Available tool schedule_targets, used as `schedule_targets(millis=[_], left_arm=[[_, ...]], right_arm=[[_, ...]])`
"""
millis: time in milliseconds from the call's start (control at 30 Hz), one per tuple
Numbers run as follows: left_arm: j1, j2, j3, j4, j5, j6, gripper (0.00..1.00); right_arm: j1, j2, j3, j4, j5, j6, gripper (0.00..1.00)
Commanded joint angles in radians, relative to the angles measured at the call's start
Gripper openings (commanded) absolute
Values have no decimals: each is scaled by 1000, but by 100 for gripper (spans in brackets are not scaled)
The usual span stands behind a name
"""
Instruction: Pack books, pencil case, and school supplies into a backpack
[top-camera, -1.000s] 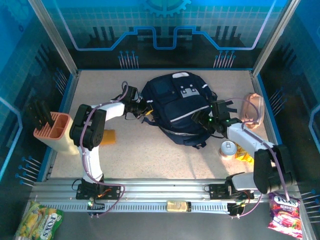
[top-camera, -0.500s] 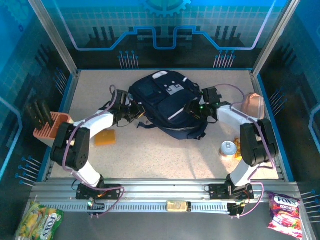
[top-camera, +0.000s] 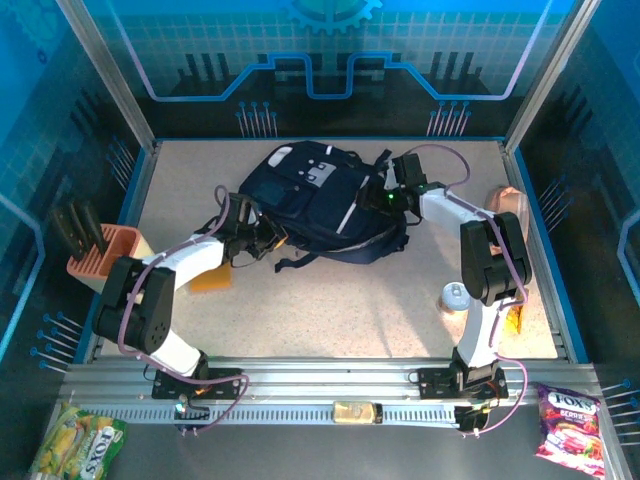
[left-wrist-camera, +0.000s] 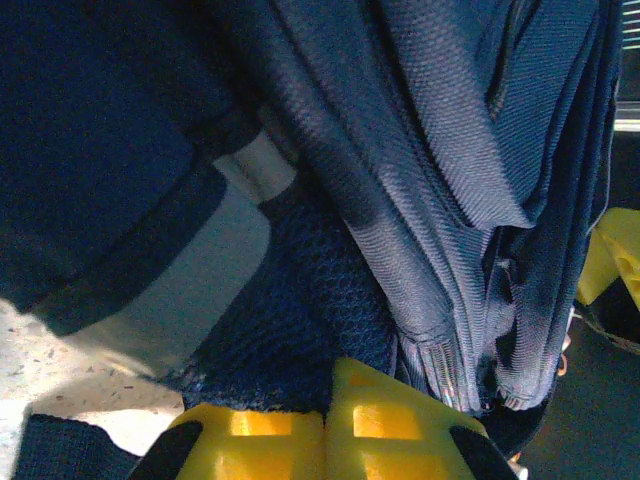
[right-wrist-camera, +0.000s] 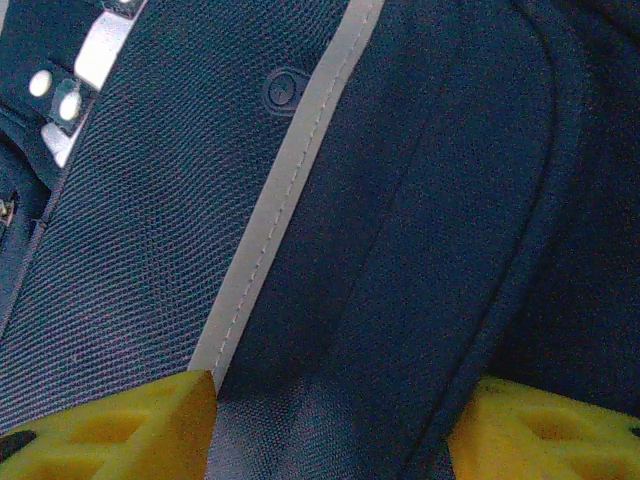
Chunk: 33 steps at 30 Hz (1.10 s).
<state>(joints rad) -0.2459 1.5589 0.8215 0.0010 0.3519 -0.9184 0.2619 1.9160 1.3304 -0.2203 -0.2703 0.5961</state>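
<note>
The dark navy backpack (top-camera: 312, 195) lies at the back middle of the table, straps trailing toward me. My left gripper (top-camera: 262, 237) is at its lower left edge; in the left wrist view the yellow fingers (left-wrist-camera: 250, 440) meet, pinching dark mesh of the backpack (left-wrist-camera: 330, 300). My right gripper (top-camera: 384, 197) is at the bag's right side, its fingers (right-wrist-camera: 110, 425) wide apart with a thick fold of the backpack (right-wrist-camera: 400, 220) filling the gap. The pinkish pencil case (top-camera: 506, 200) lies at the far right. An orange-yellow pad (top-camera: 211, 280) sits partly under my left arm. The books are out of view.
A pink rack with black pieces (top-camera: 103, 256) stands at the left edge. A small round can (top-camera: 455, 296) and a yellow packet (top-camera: 517, 318) lie front right, beside my right arm. Snack bags (top-camera: 570, 420) lie outside the front rail. Blue walls ring the table.
The backpack has slid left and toward the back, turning as it went. Both grippers moved with it, the right one further back and left, the left arm stretching lower along the table.
</note>
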Motion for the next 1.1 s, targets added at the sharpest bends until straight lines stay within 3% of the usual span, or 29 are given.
schedule_targets(millis=[0, 267, 400, 633, 800, 1067], left_arm=[[-39, 16, 54, -12, 57, -11, 0], [-78, 51, 109, -56, 29, -42, 0], [-85, 86, 159, -104, 34, -61, 0], [-85, 96, 206, -103, 1, -92, 0], [-93, 93, 217, -54, -10, -106, 0], [-105, 82, 215, -4, 21, -122, 0]], right_arm=[[6, 43, 57, 16, -44, -70, 61], [-10, 150, 149, 56, -114, -79, 61], [-35, 145, 188, 19, -92, -73, 62], [-82, -16, 160, -122, -57, -56, 72], [-78, -134, 114, -197, 16, -57, 72], [100, -389, -117, -190, 179, -91, 71]])
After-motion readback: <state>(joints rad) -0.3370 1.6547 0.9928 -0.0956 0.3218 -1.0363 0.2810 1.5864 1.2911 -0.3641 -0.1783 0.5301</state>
